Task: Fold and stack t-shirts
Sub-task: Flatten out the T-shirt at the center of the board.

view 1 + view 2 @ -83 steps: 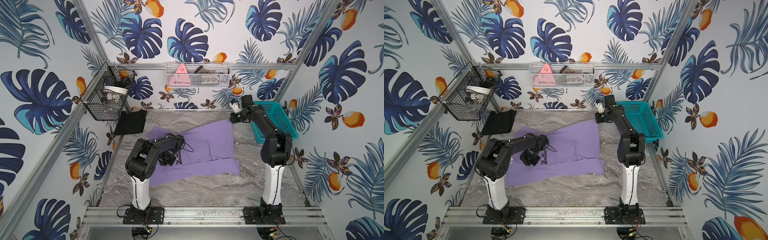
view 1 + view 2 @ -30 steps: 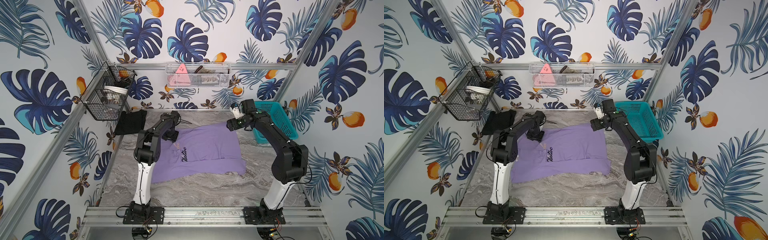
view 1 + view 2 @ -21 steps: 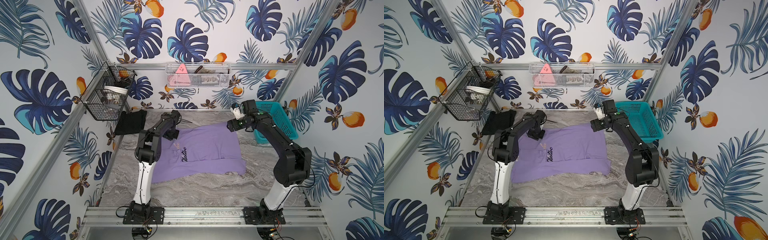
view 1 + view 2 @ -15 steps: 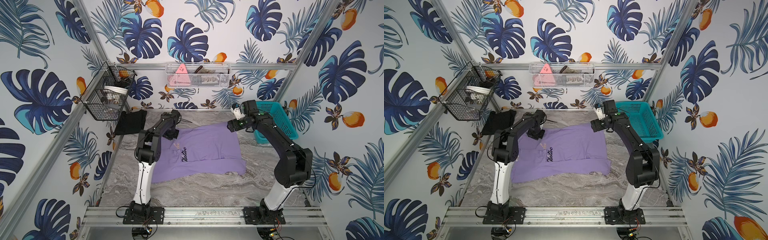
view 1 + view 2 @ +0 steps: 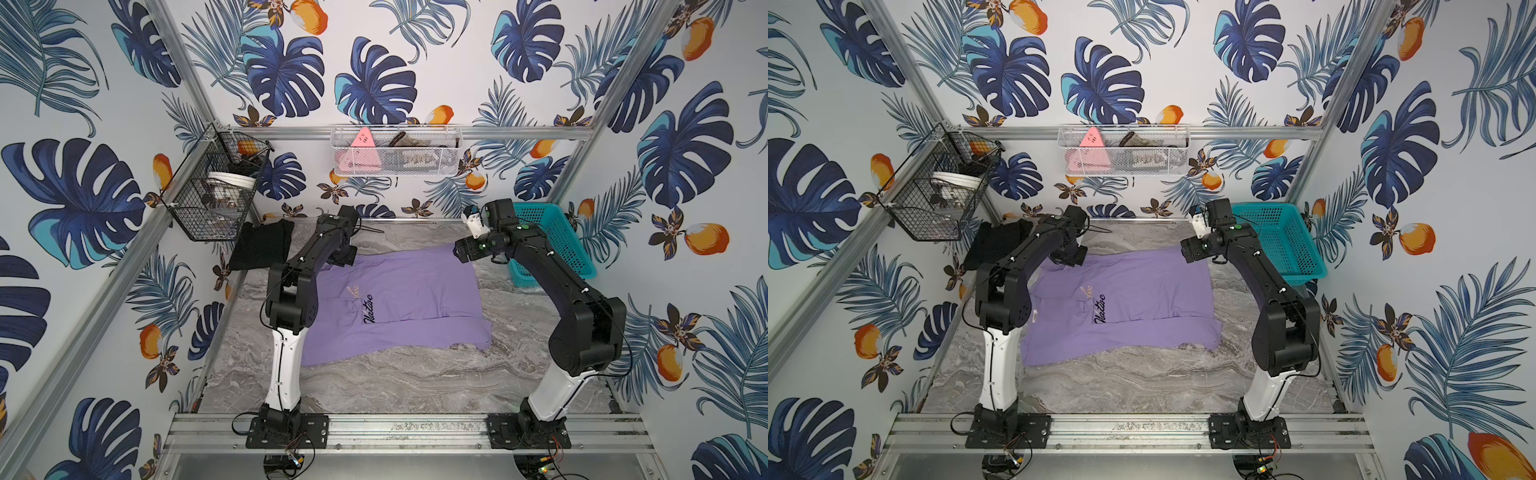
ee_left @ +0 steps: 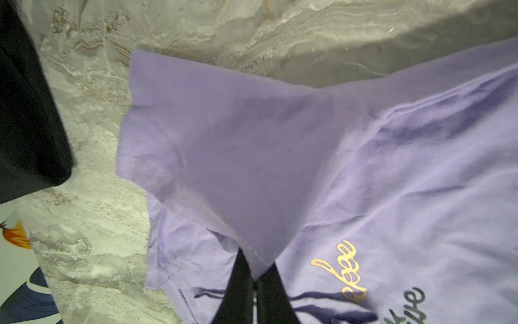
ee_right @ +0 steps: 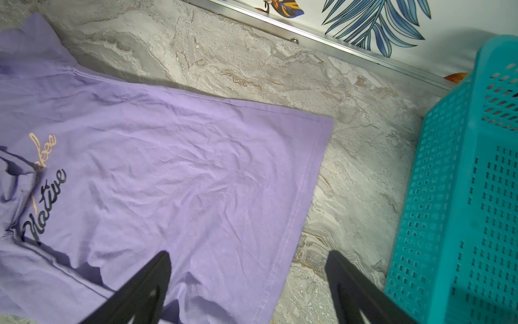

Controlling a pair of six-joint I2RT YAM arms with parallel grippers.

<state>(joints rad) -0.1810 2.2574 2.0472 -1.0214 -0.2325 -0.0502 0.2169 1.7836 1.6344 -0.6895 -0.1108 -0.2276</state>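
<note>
**A:** Where is the lavender-purple collared short-sleeved shirt [image 5: 407,299]?

**B:** It lies spread on the grey marble-patterned tabletop [image 5: 415,386], in the middle of the frame in both top views. The collar points left and the hem points right. The black cursive chest lettering [image 5: 369,308] sits left of centre.

**A:** And the plain black folded shirt [image 5: 261,245]?

**B:** It is at the upper left of the tabletop, against the left wall and under the black wire basket [image 5: 212,195]. The left wrist view shows a strip of bare marble between it and the lavender sleeve, so they are near each other but apart.

**A:** What is the left gripper [image 6: 253,276] doing?

**B:** It sits at the shirt's upper-left corner. Its black fingers [image 6: 238,289] are pressed together, with the sleeve's stitched edge pinched between them. The sleeve cloth is drawn up to them in a peak.

**A:** And the right gripper [image 7: 249,256]?

**B:** It is over the shirt's upper-right hem corner. Its fingers [image 7: 151,280] are spread wide with nothing between them. One finger is above the cloth and the other is above bare marble.

**A:** Is anything beside it?

**B:** The teal perforated plastic basket [image 5: 552,245] stands close by, at the right edge of the tabletop. On the back wall, top centre, a white mesh basket [image 5: 432,160] holds a pink triangular item [image 5: 362,139].
</note>
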